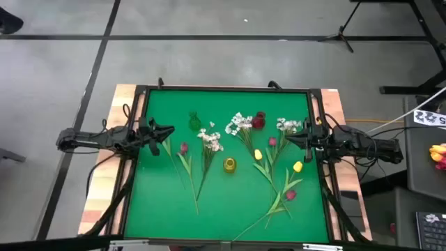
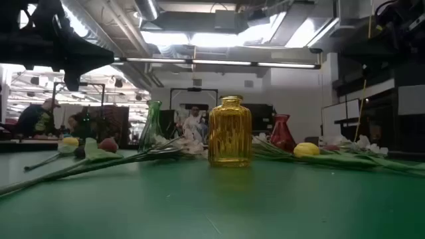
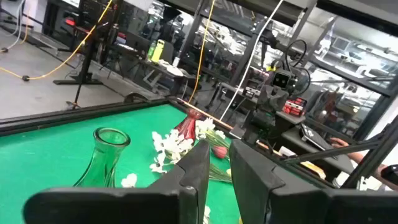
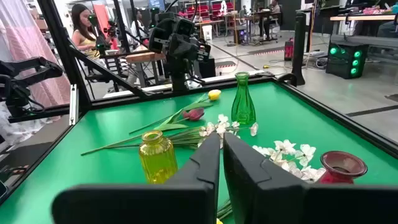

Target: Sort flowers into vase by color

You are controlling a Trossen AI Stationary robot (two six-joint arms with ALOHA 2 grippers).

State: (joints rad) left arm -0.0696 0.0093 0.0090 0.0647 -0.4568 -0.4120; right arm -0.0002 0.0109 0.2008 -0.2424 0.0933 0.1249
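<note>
Both arms hang at the edges of the green tabletop [image 1: 146, 209], clear of the work, which fits a sort that looks not yet begun. The left gripper [image 1: 166, 132] sits at the left side, its fingers [image 3: 198, 163] close together with only a narrow gap and nothing between them; the right gripper [image 1: 291, 139] mirrors it on the right, fingers [image 4: 210, 155] nearly touching and likewise empty. The flowers [image 1: 209, 143] all lie flat on the mat, stems fanned toward the near edge: white sprays in the middle and by the right gripper, maroon tulips [image 1: 184, 148] and yellow tulips [image 1: 298, 166] scattered among them. Three empty vases stand upright among the blooms (one per colour, presumably): a green vase [image 1: 194, 122], a red vase [image 1: 258, 120] and a yellow vase [image 1: 229, 164] nearest the centre. Each arm has blooms near its own side, probably so either can start.
</note>
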